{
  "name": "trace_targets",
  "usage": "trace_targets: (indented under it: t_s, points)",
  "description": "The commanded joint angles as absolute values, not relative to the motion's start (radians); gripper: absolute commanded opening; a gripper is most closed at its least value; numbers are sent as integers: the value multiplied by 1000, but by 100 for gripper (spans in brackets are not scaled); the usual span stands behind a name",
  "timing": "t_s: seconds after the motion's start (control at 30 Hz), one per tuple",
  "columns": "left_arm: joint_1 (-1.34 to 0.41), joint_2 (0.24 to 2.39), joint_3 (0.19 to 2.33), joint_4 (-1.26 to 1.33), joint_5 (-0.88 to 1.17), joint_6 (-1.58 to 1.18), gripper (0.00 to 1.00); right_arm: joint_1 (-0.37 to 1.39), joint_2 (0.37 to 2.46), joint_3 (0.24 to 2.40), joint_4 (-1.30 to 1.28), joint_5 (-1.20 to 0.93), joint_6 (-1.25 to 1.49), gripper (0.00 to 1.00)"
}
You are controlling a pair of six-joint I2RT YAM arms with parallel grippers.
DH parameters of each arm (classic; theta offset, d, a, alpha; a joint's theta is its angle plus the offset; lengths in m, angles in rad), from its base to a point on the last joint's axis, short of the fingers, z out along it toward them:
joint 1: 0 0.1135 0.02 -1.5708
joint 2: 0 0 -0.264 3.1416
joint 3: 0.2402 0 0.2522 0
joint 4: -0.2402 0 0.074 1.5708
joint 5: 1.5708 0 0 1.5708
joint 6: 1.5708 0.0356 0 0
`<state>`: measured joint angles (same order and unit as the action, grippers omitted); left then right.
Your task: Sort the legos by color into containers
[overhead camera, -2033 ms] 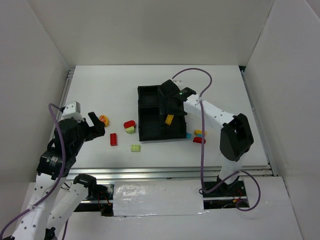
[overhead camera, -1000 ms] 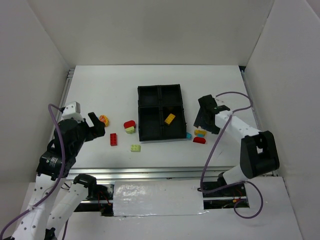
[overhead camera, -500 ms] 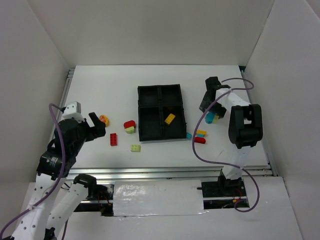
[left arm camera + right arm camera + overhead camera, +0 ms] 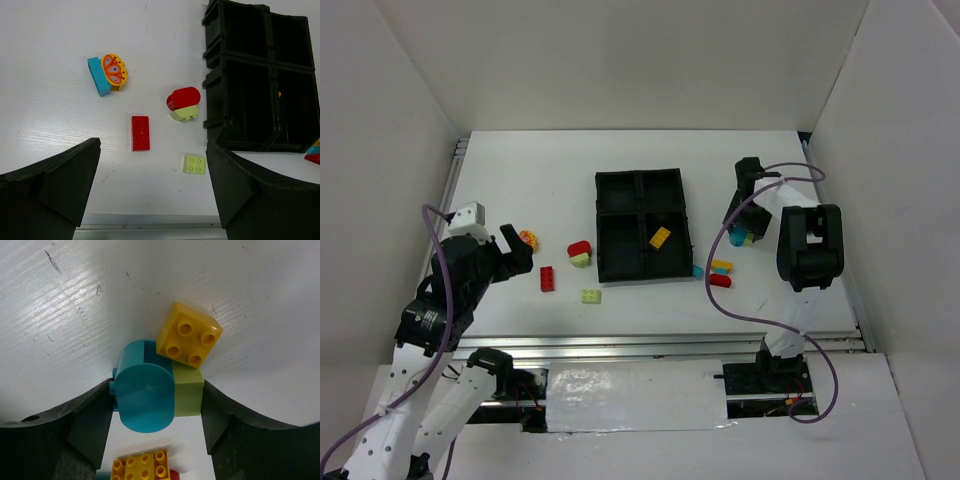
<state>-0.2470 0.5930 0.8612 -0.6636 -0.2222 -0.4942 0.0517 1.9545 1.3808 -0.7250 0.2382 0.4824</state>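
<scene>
The black tray (image 4: 640,214) holds one yellow lego (image 4: 660,237) in its near right container. My right gripper (image 4: 744,224) is right of the tray, low over the table. In the right wrist view its jaws (image 4: 156,390) press a cyan rounded lego (image 4: 145,395) and a lime green lego (image 4: 187,390) side by side, with a yellow lego (image 4: 189,335) joined at their far end. My left gripper (image 4: 517,250) hangs open at the left, above a red flat lego (image 4: 140,132) and a lime lego (image 4: 194,164).
Left of the tray (image 4: 214,75) lie a cyan and orange butterfly brick (image 4: 110,74) and a red brick (image 4: 183,98) against a lime one (image 4: 184,114). By the tray's near right corner lie a cyan (image 4: 697,270), a yellow (image 4: 721,265) and a red brick (image 4: 719,281).
The right arm left the tray, where the yellow lego now lies, swung out to the right, and its jaws narrowed onto the cyan and green clump. The left arm stayed put.
</scene>
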Motion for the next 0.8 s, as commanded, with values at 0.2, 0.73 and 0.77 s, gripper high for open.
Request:
trace_targets:
  t_s: [0.2, 0.73, 0.77]
  points:
    - [-250, 597, 862, -618, -218, -474, 100, 93, 1764, 1266, -658, 186, 500, 24]
    - [-452, 745, 727, 44, 439, -729, 99, 696, 1270, 1341, -838, 408, 754, 26]
    - [-495, 761, 733, 93, 392, -718, 99, 724, 1258, 1344, -827, 413, 767, 27]
